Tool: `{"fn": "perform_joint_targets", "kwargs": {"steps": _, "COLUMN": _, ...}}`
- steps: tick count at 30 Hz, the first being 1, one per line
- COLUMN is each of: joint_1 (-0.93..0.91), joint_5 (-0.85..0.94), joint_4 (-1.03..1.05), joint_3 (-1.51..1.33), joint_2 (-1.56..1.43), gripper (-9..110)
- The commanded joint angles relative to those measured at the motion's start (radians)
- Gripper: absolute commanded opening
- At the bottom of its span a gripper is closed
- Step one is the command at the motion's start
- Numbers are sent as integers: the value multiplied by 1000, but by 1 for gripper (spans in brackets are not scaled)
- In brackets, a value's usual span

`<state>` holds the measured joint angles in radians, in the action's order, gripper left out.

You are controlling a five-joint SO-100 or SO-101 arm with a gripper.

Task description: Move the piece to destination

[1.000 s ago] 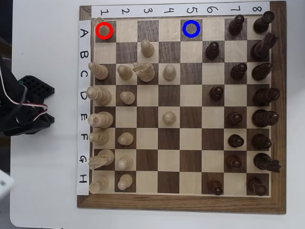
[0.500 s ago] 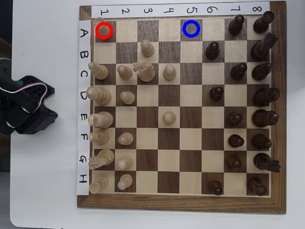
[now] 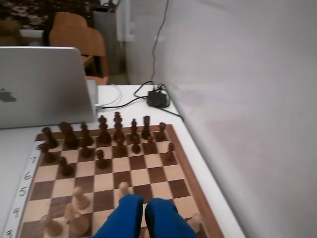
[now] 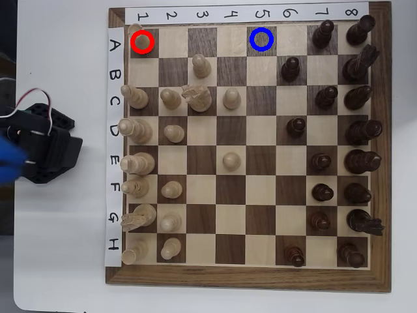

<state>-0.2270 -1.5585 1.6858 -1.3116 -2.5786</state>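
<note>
The piece (image 4: 138, 34), a short pale cream rook, stands on square A1 at the top left corner of the chessboard (image 4: 247, 277) in the overhead view, under a red ring. The destination (image 4: 261, 39) is the dark square A5 in the same top row, marked with a blue ring and empty. My gripper (image 4: 12, 163) is off the board beyond its left edge, level with rows D to F, far from the piece. In the wrist view my gripper (image 3: 143, 220) shows two blue fingers pressed side by side with nothing between them. The piece is out of the wrist view.
Pale pieces (image 4: 137, 130) fill the left columns and dark pieces (image 4: 358, 130) the right ones. A pale pawn (image 4: 201, 65) stands in row B between the two rings. The wrist view shows a laptop (image 3: 39, 89), a black box with cables (image 3: 158, 98) and a white wall (image 3: 247, 99).
</note>
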Motion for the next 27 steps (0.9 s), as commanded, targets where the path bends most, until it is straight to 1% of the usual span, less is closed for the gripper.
{"fn": "perform_joint_targets", "kwargs": {"steps": 1, "joint_1": 357, "joint_5": -201, "joint_4": 5, "joint_3": -176, "joint_2": 74, "gripper": 0}}
{"fn": "perform_joint_targets", "kwargs": {"steps": 4, "joint_1": 440, "joint_5": -249, "joint_4": 8, "joint_3": -224, "joint_2": 86, "gripper": 0}}
{"fn": "perform_joint_targets", "kwargs": {"steps": 9, "joint_1": 571, "joint_5": -408, "joint_4": 8, "joint_3": -255, "joint_2": 118, "gripper": 0}}
{"fn": "perform_joint_targets", "kwargs": {"steps": 14, "joint_1": 664, "joint_5": -482, "joint_4": 8, "joint_3": -310, "joint_2": 118, "gripper": 0}}
{"fn": "perform_joint_targets", "kwargs": {"steps": 19, "joint_1": 787, "joint_5": -623, "joint_4": 6, "joint_3": -348, "joint_2": 186, "gripper": 0}}
{"fn": "perform_joint_targets", "kwargs": {"steps": 27, "joint_1": 893, "joint_5": -710, "joint_4": 3, "joint_3": -428, "joint_2": 345, "gripper": 0}}
